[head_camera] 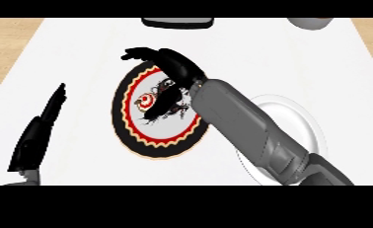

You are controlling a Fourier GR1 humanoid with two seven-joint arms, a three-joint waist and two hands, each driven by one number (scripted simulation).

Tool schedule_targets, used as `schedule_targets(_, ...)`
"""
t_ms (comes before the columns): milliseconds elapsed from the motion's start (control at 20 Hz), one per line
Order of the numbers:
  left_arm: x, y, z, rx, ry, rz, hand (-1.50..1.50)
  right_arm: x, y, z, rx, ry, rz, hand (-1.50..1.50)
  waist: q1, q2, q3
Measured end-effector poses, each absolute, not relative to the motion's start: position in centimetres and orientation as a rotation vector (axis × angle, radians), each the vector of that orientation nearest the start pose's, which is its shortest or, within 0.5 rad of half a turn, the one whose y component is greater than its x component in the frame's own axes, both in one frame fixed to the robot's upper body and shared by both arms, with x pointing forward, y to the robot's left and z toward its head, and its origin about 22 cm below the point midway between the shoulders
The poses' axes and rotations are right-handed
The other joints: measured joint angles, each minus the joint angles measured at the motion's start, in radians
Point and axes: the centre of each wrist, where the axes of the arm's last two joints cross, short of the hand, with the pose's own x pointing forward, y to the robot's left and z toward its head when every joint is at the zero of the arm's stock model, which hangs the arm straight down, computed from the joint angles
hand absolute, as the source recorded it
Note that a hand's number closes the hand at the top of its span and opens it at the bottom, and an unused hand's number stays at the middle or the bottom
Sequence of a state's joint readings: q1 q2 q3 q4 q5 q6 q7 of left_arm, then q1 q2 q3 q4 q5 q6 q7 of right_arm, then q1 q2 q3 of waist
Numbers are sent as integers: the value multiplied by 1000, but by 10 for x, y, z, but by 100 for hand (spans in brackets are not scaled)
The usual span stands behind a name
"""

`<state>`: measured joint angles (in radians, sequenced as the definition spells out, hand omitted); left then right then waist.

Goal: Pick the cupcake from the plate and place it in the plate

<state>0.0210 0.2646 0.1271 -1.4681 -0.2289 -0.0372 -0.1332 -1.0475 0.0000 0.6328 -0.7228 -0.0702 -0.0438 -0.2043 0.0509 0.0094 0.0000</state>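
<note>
The right robot hand (171, 64) hangs over the patterned plate (125, 123) at the tabletop's (80, 54) centre, its fingers curled downward. The white plate (302, 118) lies at four o'clock. At eight o'clock, the left robot hand (40, 128) rests, fingers straight.

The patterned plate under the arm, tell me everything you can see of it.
The patterned plate lies flat on the white counter, left of a plain white plate. It has a black outer band, a red zigzag ring and a white centre with dark markings and a red swirl. The right hand hangs over its far edge and the forearm hides its right side. No cupcake shows.
</note>
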Motion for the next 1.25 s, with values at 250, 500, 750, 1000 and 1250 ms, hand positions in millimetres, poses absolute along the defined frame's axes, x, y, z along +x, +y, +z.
schedule_targets(250, 230, 325, -3, 439, -1534, -322, 0, 407, -29, 94, 225, -1767, 857, -150, -10, 1, 0)
schedule_targets(500, 228, 324, -2, 440, -1541, -324, 0, 434, -83, 96, 321, -1759, 679, -150, -9, 6, 1)
schedule_targets(750, 231, 327, -1, 442, -1547, -334, 0, 451, -133, 94, 376, -1797, 595, -150, 4, 13, 1)
schedule_targets(1000, 230, 322, 4, 424, -1560, -346, 0, 459, -182, 94, 375, -1849, 598, -150, 23, 21, 2)
schedule_targets(1250, 234, 319, 6, 412, -1573, -351, 0, 462, -214, 95, 360, -1866, 609, -150, 35, 28, 2)
